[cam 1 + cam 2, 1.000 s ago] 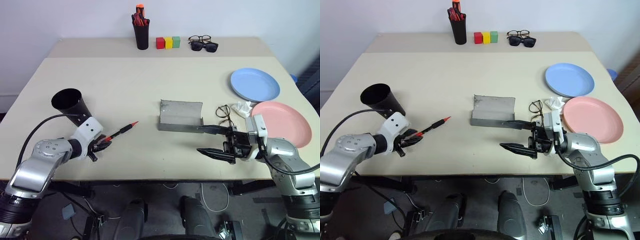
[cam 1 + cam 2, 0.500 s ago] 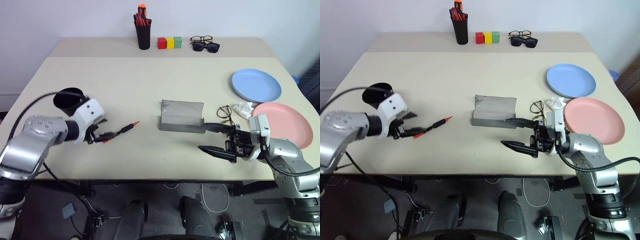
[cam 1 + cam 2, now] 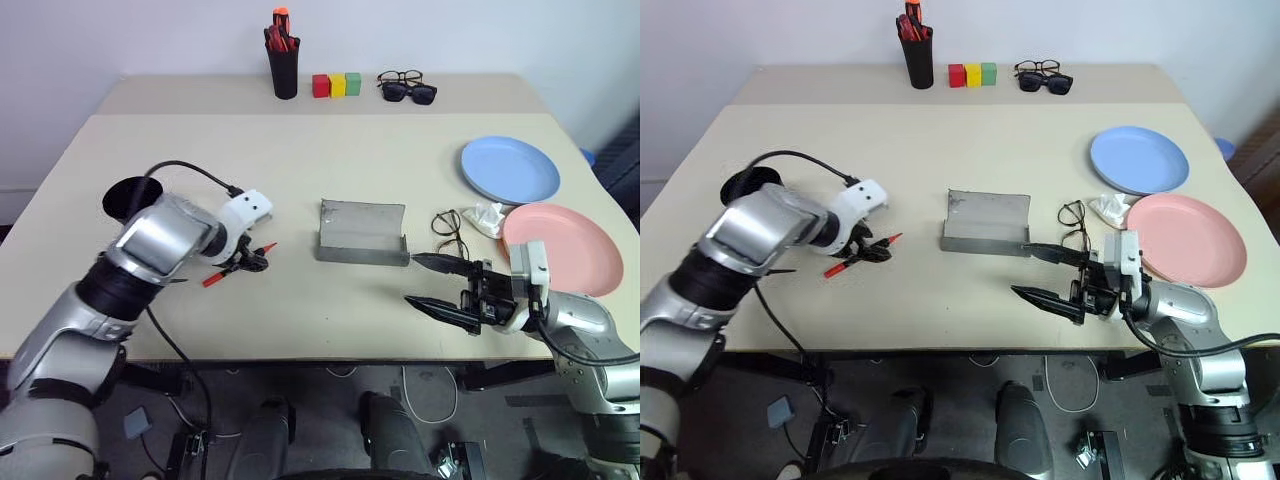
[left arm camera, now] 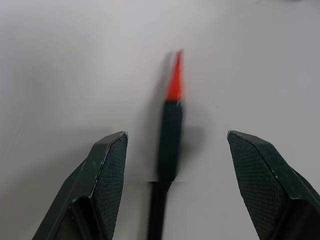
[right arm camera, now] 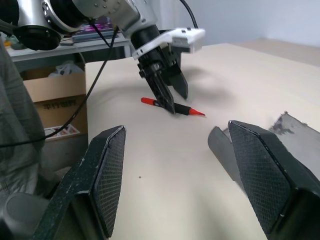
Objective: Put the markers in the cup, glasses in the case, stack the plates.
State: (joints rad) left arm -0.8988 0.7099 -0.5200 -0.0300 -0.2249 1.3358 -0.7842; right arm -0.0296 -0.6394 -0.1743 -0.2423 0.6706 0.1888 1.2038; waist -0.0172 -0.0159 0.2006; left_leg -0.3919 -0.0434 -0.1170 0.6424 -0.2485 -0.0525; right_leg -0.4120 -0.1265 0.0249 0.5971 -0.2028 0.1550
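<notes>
Beige tabletop (image 3: pixel 300 160) against a plain pale wall; I can read no brand, label or writing on anything from my station, though a cardboard box in the right wrist view carries print too small to make out. My left gripper (image 3: pixel 245 263) points steeply down over the red-capped marker (image 3: pixel 238 264), its fingers (image 4: pixel 107 172) spread wide to either side of the pen's dark body, which lies on the tabletop between them ungripped. The wide black cup (image 3: pixel 130 198) sits behind that arm near the left edge. My right gripper (image 3: pixel 432 281) points level toward the left, fingers spread wide and empty, just in front of the open grey case (image 3: pixel 362 231). The wire-framed glasses (image 3: pixel 447 227) lie beside the case, next to a crumpled white scrap (image 3: pixel 487 216). Blue plate (image 3: pixel 509 168) and pink plate (image 3: pixel 570 242) rest side by side, unstacked, at right. At the far edge stand a pen cup (image 3: pixel 283 65), three coloured blocks (image 3: pixel 335 85) and black sunglasses (image 3: pixel 410 93).
</notes>
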